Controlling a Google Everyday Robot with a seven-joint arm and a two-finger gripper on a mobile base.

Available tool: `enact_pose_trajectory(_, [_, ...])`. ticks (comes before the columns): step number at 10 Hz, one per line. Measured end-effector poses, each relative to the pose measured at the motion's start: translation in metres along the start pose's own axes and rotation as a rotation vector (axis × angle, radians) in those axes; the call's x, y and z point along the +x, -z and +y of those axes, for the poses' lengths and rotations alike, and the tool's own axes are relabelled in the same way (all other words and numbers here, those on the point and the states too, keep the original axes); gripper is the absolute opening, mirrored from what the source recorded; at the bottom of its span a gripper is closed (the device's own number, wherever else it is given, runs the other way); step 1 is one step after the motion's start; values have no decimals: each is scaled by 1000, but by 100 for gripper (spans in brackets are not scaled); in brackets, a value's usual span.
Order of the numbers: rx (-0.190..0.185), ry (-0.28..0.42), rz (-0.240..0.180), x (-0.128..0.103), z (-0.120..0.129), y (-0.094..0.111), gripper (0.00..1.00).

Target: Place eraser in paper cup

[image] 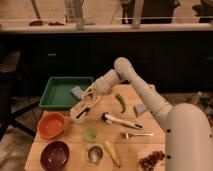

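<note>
The white paper cup (76, 115) stands on the wooden table just right of the orange bowl and below the green tray. My gripper (82, 111) reaches down-left from the arm and hangs right over the cup's mouth. It is shut on the eraser (81, 114), of which only a small dark sliver shows at the fingertips above the rim. The gripper hides most of the cup's opening.
A green tray (56, 98) with a grey-blue sponge (76, 92) sits at the back left. Orange bowl (51, 125), dark bowl (55, 155), green cup (90, 133) and metal cup (95, 153) crowd the front left. A green pepper (120, 101), grey wedge (140, 109), brush (120, 121), fork (136, 134) and banana (112, 152) lie to the right.
</note>
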Motion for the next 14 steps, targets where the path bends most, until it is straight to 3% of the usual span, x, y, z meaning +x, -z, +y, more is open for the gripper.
enact_pose_trajectory(5, [-77, -4, -72, -1, -6, -40, 0])
enact_pose_trajectory(7, [-94, -11, -82, 2, -5, -44, 0])
enact_pose_trajectory(14, [-81, -46, -75, 20, -1, -32, 0])
